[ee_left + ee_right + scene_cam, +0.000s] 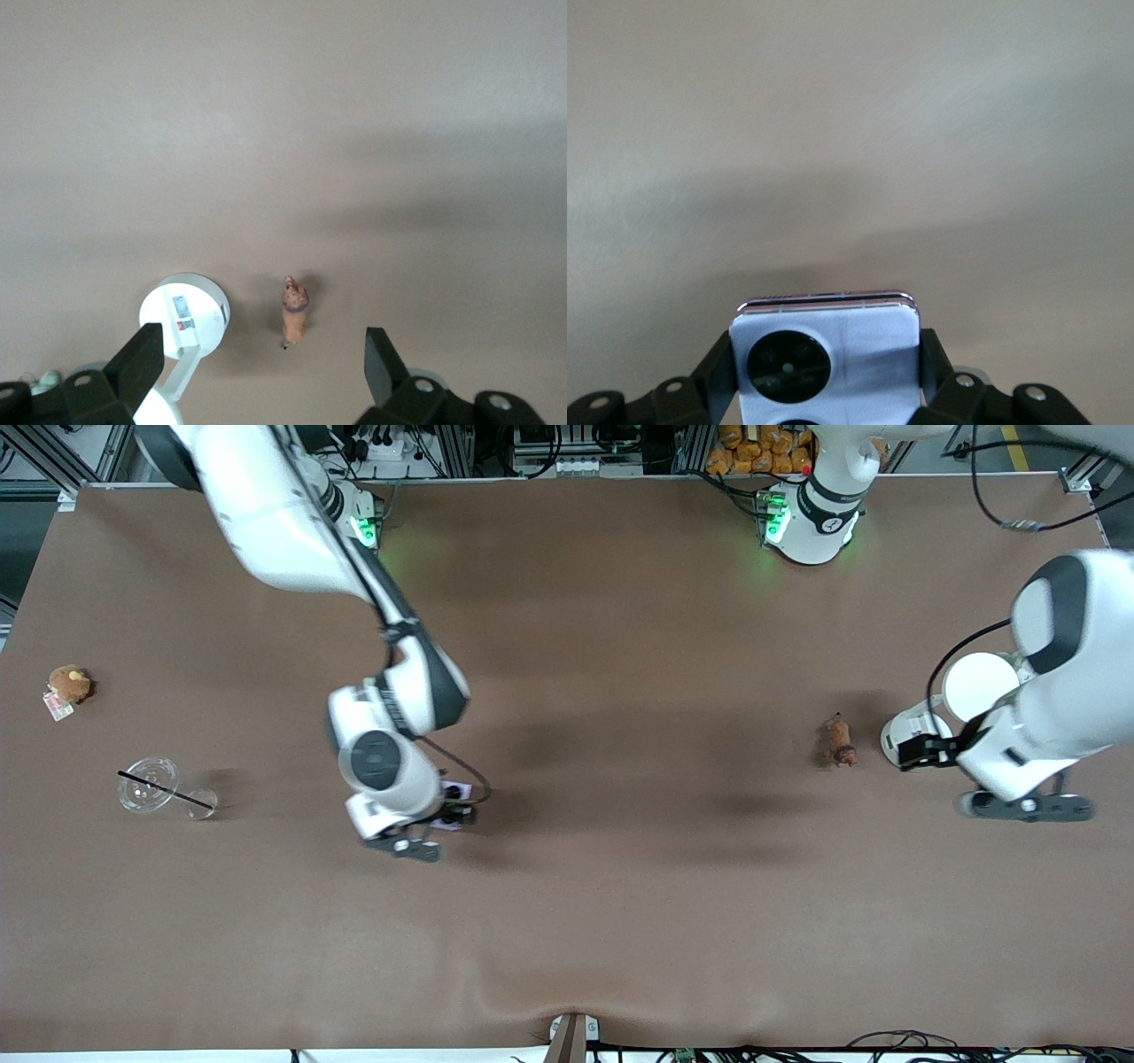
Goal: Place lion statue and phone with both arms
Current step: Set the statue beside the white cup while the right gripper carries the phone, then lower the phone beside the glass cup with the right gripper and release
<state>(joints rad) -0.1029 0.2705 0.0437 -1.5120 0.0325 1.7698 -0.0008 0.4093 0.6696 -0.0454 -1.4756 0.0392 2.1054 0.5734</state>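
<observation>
The lion statue lies on the brown table toward the left arm's end, small and brown-orange; it also shows in the left wrist view. My left gripper is open and empty, hanging above the table beside the lion, its fingers spread wide. My right gripper is shut on the pale lavender phone and holds it low over the middle of the table. In the right wrist view the phone sits between the fingers with its black camera circles showing.
A white object with round ends lies beside the lion under the left arm, also in the left wrist view. A brown plush toy with a tag and a clear cup with a black straw lie at the right arm's end.
</observation>
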